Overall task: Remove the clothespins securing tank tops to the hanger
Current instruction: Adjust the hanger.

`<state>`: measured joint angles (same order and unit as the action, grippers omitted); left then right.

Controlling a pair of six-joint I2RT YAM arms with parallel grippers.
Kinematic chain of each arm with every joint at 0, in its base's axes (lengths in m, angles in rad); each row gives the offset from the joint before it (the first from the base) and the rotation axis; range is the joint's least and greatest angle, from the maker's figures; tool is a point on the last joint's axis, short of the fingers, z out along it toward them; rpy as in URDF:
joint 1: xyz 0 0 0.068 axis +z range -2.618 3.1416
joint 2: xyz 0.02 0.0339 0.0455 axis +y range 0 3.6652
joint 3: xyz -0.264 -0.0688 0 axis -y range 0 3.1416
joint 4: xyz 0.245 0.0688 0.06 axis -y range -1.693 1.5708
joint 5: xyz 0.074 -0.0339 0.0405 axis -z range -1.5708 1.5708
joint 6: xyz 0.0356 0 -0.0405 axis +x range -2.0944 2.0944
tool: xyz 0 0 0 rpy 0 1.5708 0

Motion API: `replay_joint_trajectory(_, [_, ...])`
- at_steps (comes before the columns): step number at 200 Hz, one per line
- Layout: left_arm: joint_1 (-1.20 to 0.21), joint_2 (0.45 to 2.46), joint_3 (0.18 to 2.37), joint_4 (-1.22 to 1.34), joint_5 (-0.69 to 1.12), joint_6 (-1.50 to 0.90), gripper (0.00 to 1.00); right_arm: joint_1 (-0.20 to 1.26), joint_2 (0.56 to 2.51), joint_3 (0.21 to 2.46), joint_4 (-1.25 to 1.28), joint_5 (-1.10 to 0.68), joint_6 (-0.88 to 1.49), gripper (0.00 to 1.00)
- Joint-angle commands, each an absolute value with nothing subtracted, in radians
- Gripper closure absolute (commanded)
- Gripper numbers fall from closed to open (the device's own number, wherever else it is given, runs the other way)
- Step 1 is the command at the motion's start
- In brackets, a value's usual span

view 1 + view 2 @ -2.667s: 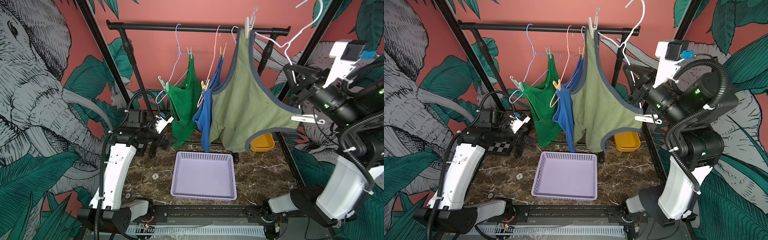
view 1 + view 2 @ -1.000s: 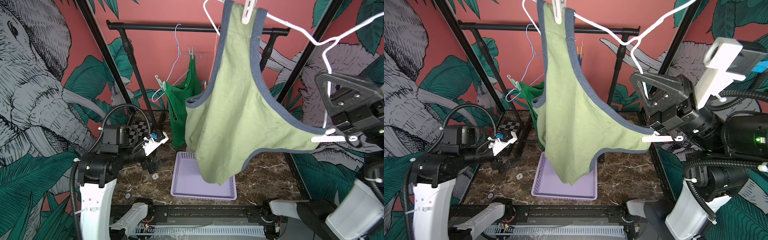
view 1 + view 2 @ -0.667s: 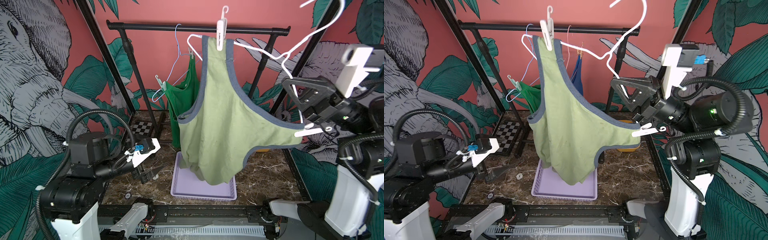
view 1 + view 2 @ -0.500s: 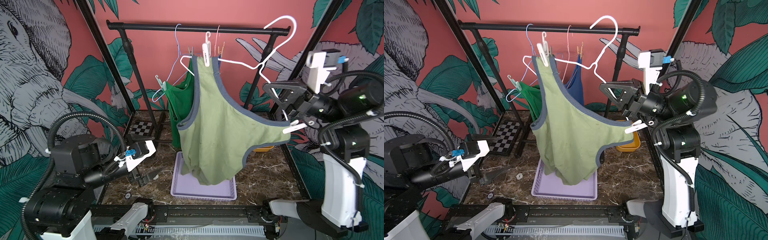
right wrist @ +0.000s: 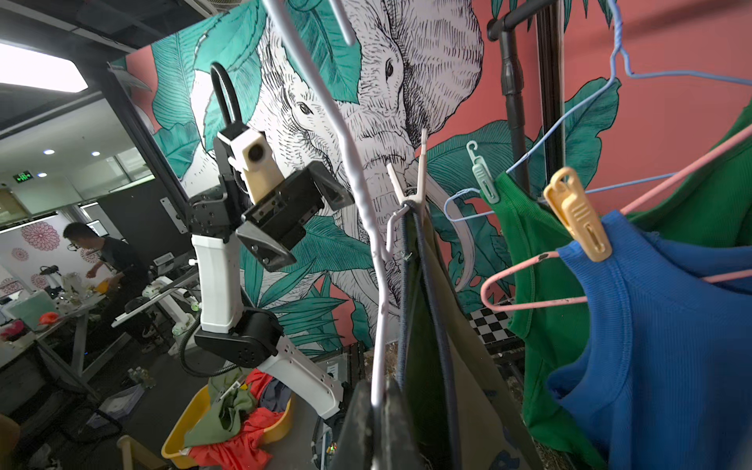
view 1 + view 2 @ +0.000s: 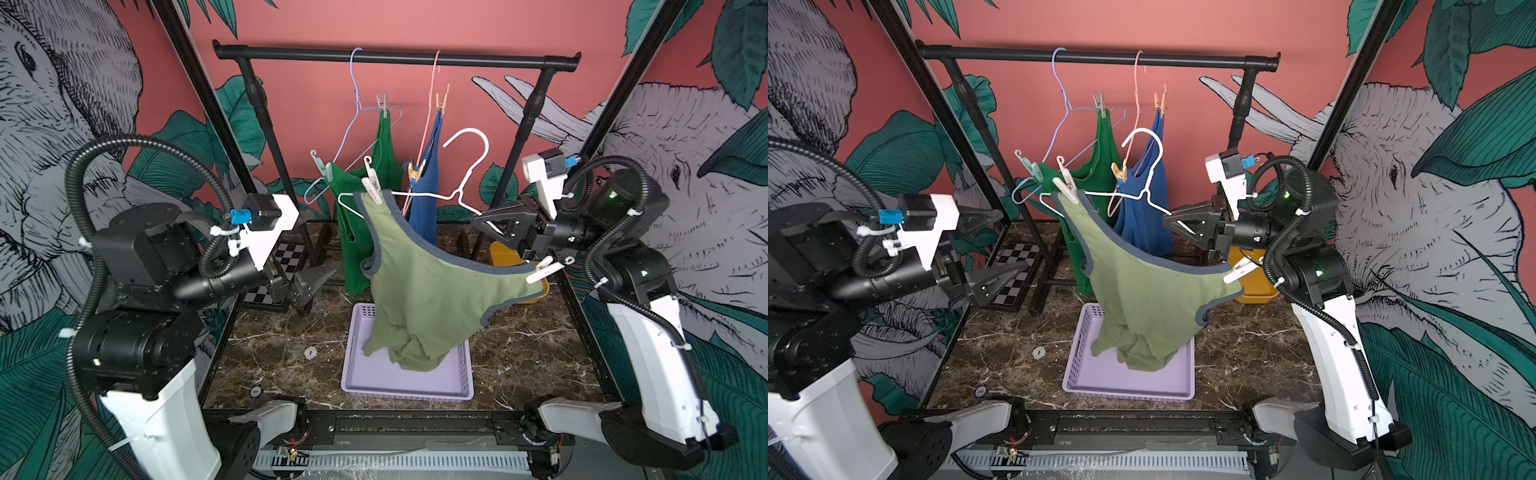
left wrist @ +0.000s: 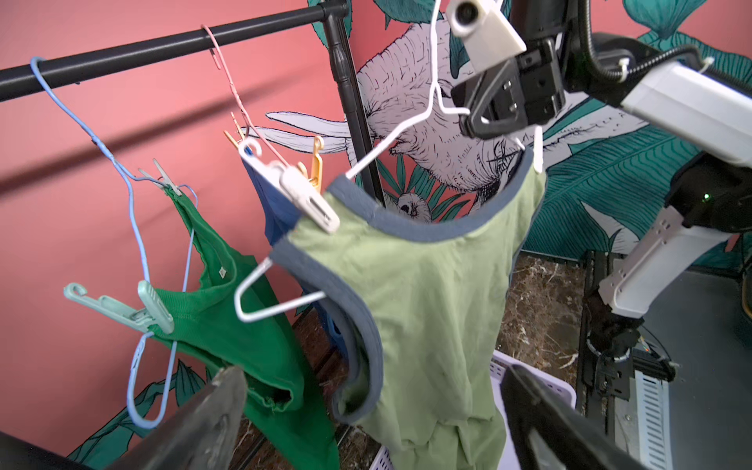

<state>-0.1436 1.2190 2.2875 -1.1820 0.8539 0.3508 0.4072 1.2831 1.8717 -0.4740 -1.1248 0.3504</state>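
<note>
Right end effector: my right end effector (image 6: 482, 221) is clamped on the wire of the white hanger (image 6: 424, 194). In the right wrist view the wire runs between my closed fingers (image 5: 352, 431).
Left end effector: my left end effector (image 6: 313, 289) has its fingers spread wide and holds nothing. It points toward the olive tank top (image 6: 424, 291) but is apart from it.
White hanger: it is off the rail (image 6: 395, 56) and tilted, carried by my right arm.
Olive tank top: it hangs from the white hanger over the lilac basket (image 6: 345, 374), with its lower hem bunched inside.
White clothespin (image 6: 372, 185): it pins one strap to the hanger end nearer my left arm.
Second white clothespin (image 6: 544, 270): it pins the other strap, just beside my right end effector.
Green tank top (image 6: 353, 232): it is on the blue hanger (image 6: 353, 104), which hangs from the rail, and is held by a grey-beige clothespin (image 6: 382, 104) and a mint clothespin (image 6: 324, 168).
Blue tank top (image 6: 428, 199): it is on the pink hanger (image 6: 430, 108), also on the rail, with yellow-orange clothespins (image 6: 442, 97) at the upper and lower straps.
Tabletop (image 6: 291, 345): dark marble. It carries the basket, and a yellow bin (image 6: 500, 253) stands at the back.
</note>
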Motion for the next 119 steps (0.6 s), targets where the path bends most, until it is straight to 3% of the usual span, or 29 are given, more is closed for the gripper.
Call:
replay_joint_trajectory(1, [-0.146,1.246,2.326,-1.096,0.902,0.276,0.01,0.475,1.300,1.862,-0.543,-1.040,0.180,1.00])
replay_joint_trajectory(91, [-0.146,1.315,2.198,-0.915,1.092,0.155,0.01,0.675,1.432,1.883,-0.448,-0.936,0.154,1.00])
replay_joint_trajectory(119, [-0.157,1.324,2.162,-0.899,1.119,0.152,0.14,0.707,1.489,1.927,-0.431,-0.923,0.152,1.00])
